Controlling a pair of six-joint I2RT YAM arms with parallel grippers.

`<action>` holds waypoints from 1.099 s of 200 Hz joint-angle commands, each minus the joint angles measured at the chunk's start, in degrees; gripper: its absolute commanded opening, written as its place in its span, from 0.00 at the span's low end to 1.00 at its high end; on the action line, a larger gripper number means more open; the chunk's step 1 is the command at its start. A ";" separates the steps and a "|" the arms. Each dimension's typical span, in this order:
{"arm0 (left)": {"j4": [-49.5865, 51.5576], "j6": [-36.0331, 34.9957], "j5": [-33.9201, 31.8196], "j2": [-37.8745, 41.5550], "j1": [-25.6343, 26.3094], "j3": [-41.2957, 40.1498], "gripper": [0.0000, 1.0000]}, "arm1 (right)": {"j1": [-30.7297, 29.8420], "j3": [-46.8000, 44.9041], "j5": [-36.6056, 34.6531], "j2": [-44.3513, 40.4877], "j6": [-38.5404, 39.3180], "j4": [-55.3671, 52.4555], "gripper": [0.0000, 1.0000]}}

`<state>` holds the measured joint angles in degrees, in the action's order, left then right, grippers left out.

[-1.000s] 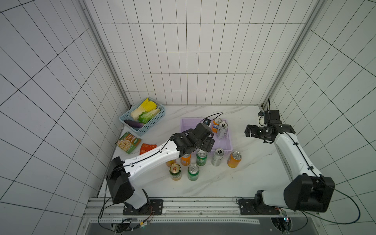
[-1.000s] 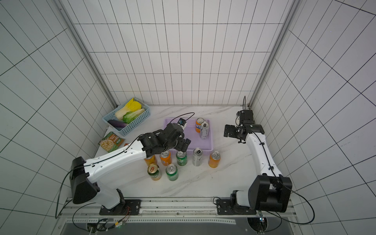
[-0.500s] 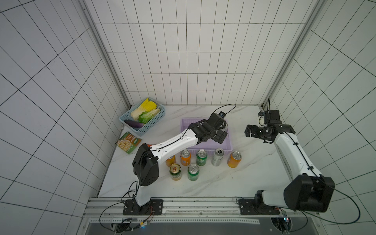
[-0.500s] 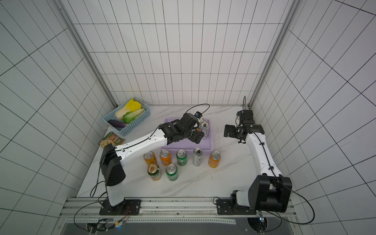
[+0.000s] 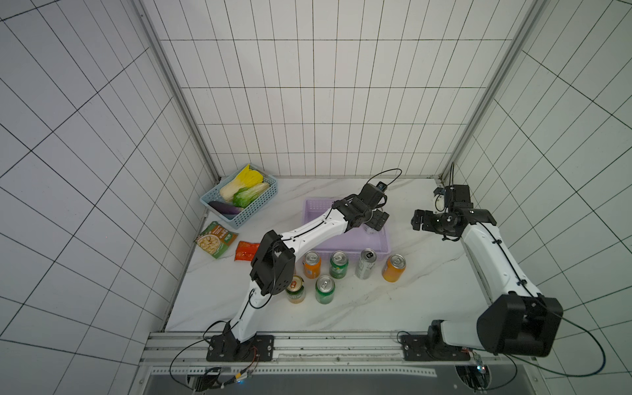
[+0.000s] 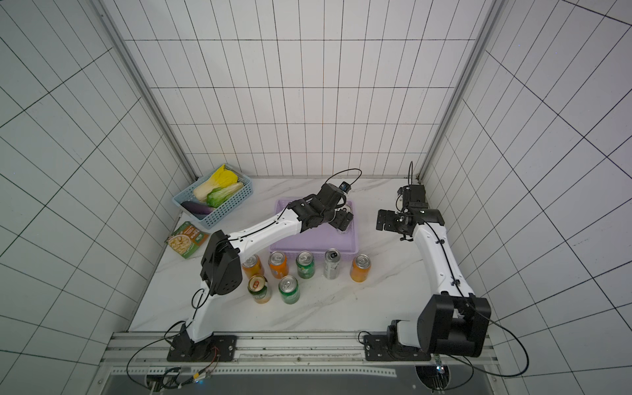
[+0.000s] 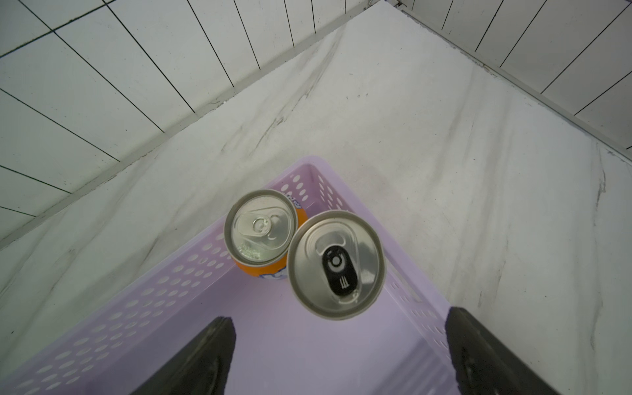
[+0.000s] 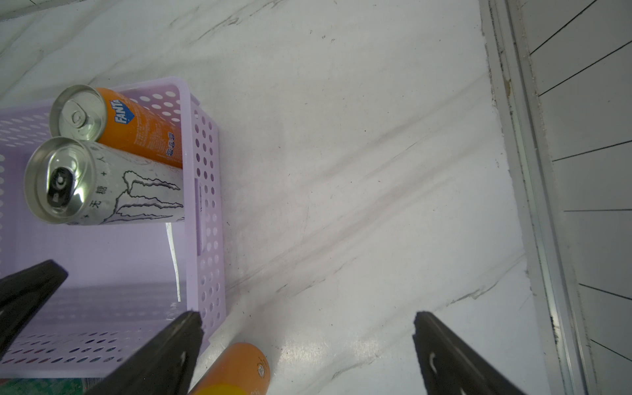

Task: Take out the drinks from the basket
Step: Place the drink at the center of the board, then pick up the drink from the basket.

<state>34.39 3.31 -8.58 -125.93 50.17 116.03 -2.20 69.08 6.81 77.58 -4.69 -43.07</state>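
So far, seven cans (image 6: 305,264) stand upright on the worktop (image 6: 342,307) just in front of the lilac basket (image 6: 314,247). Two are left inside, an orange Fanta can (image 7: 260,227) and a white Monster can (image 7: 337,263), side by side in its far corner. The left gripper (image 5: 376,221) hovers over them, fingers (image 7: 205,349) wide and empty. The right gripper (image 8: 306,318) hangs beside the basket, also wide and empty.

White tiled walls (image 5: 325,85), dark grout; marbled white tabletop (image 5: 393,307); metal front rail (image 5: 342,346).

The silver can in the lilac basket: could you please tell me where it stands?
In the left wrist view the silver can stands in the basket's far right corner, beside an orange can, ahead of the open left hand.
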 commanded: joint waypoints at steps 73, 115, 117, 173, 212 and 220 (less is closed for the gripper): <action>-3.21 -0.89 0.83 -10.23 -1.13 9.98 0.90 | 0.74 -1.93 0.13 -0.50 -0.23 0.35 0.99; -3.89 -1.03 0.93 -12.40 -1.31 11.18 0.84 | 0.84 -1.92 0.22 -0.39 -0.28 0.35 0.99; -3.87 -1.03 0.93 -12.47 -1.31 11.22 0.84 | 0.85 -1.91 0.22 -0.41 -0.29 0.35 0.99; -3.59 -0.82 1.54 -12.95 -1.30 11.23 0.69 | 0.87 -1.93 0.21 -0.31 -0.15 0.35 0.99; -3.37 -0.68 1.63 -12.03 -1.31 10.73 0.60 | 0.88 -1.90 0.31 -0.33 -0.20 0.35 0.99; -3.37 -0.67 1.66 -11.66 -1.31 10.56 0.59 | 0.87 -1.93 0.31 -0.36 -0.18 0.35 0.99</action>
<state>31.42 2.55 -7.62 -137.23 49.01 125.62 -2.20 68.88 6.83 77.58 -4.69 -43.05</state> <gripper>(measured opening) 0.607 0.994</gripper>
